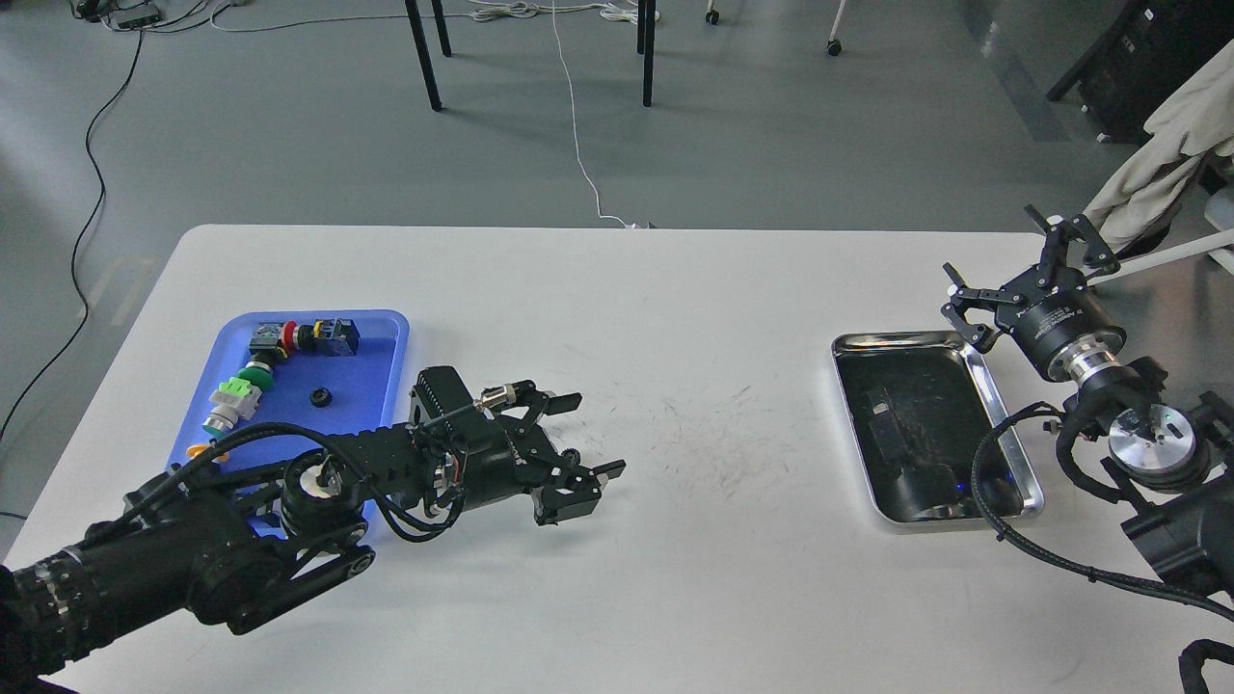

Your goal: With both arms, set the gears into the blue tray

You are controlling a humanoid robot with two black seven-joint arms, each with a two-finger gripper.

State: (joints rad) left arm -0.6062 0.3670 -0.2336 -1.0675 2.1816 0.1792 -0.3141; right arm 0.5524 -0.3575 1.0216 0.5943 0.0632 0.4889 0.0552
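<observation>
Left arm (241,540) hides blue tray's (386,333) corner

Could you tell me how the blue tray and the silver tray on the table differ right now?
The blue tray is matte plastic on the left; the silver tray is shiny metal on the right. The blue tray holds push-button switches and one gear; I see nothing loose in the silver tray. The left arm covers part of the blue tray. Both are shallow, rimmed rectangles.
</observation>
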